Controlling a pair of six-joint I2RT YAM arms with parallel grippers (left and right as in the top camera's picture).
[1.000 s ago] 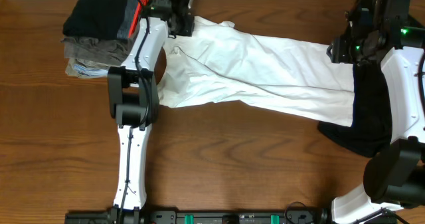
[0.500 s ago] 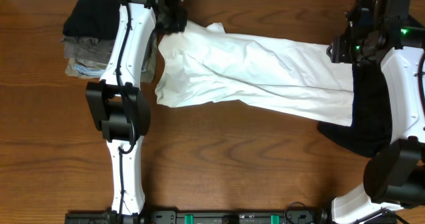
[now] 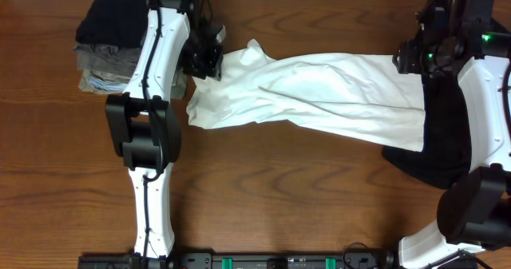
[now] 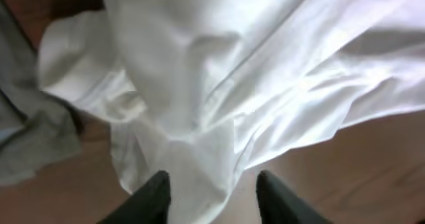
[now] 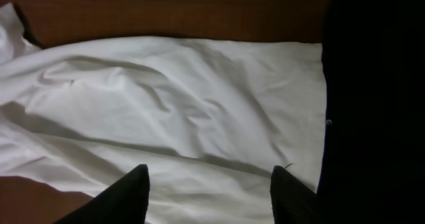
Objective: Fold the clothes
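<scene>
Brown wooden tabletop [image 3: 279,189] bore a crumpled white soft T-shirt [image 3: 319,89]; left gripper [image 4: 214,179] and right gripper [image 5: 209,173] gaped empty, and its bunching risked a crooked fold.

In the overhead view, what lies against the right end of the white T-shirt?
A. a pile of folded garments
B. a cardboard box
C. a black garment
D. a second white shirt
C: the black garment lies spread against the right end of the white T-shirt, while the pile of folded garments sits far off at the table's top left.
</scene>
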